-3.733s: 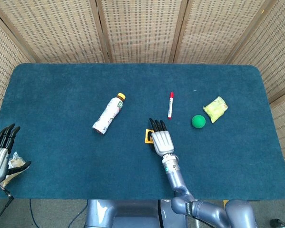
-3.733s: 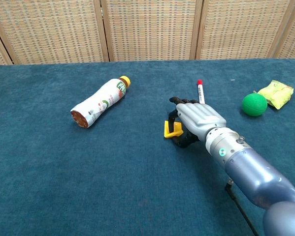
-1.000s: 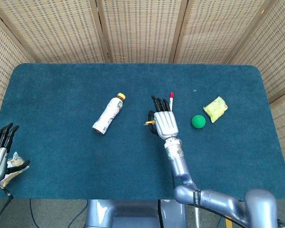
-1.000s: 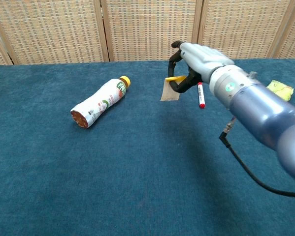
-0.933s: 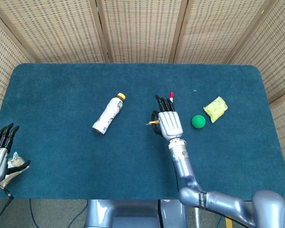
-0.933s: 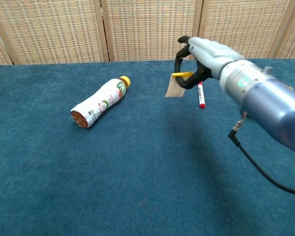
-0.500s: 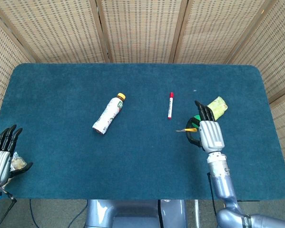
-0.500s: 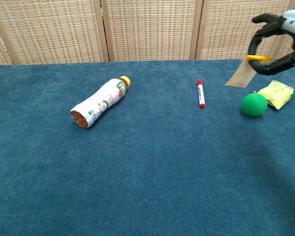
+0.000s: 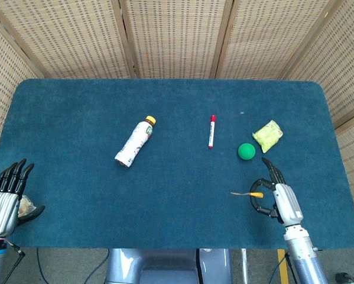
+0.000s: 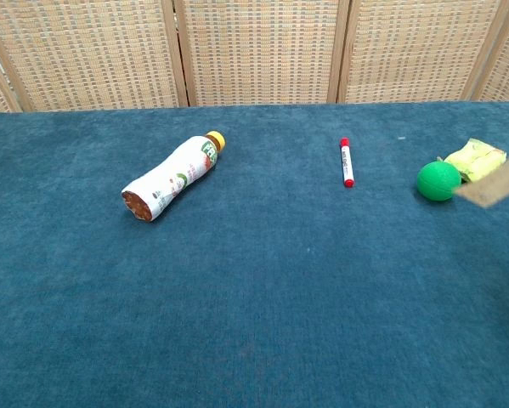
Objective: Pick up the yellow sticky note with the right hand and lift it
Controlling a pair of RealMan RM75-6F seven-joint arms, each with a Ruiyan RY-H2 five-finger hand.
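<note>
The small yellow paper sticky note (image 9: 255, 194) is off the table, pinched edge-on between the thumb and a finger of the silver-backed, black-fingered right hand (image 9: 281, 198), above the near right part of the dark blue felt-covered table (image 9: 76, 106). In the head view it shows only as a thin yellow sliver with a pale tip pointing toward the table's middle. In the chest view a tan flap (image 10: 499, 183) cuts in at the right edge, near the ball; it is likely a loose sheet of the note seen from its back, though the hand itself is outside that picture.

By the look of it, the pick-up is done and the lift is well under way or complete: the note sits clear of the cloth and nothing touches it but the fingers. What is left, if anything, is only to keep the pinch firm, since the grip appears to be on one thin edge and a sheet hangs free.

Just beyond the hand lies a green foam ball (image 9: 246, 151), and past that a crumpled yellow-green packet (image 9: 268, 135), the two close together. A white marker pen with a red cap (image 9: 211, 131) lies near the table's middle, and a white plastic drink bottle with a printed label and orange cap (image 9: 135, 142) lies on its side further left.

The silver and black left hand (image 9: 5, 201) is off the near left corner, fingers spread upward; a crumpled pale scrap (image 9: 26, 205) sits by its thumb, and I cannot tell whether it is held.
</note>
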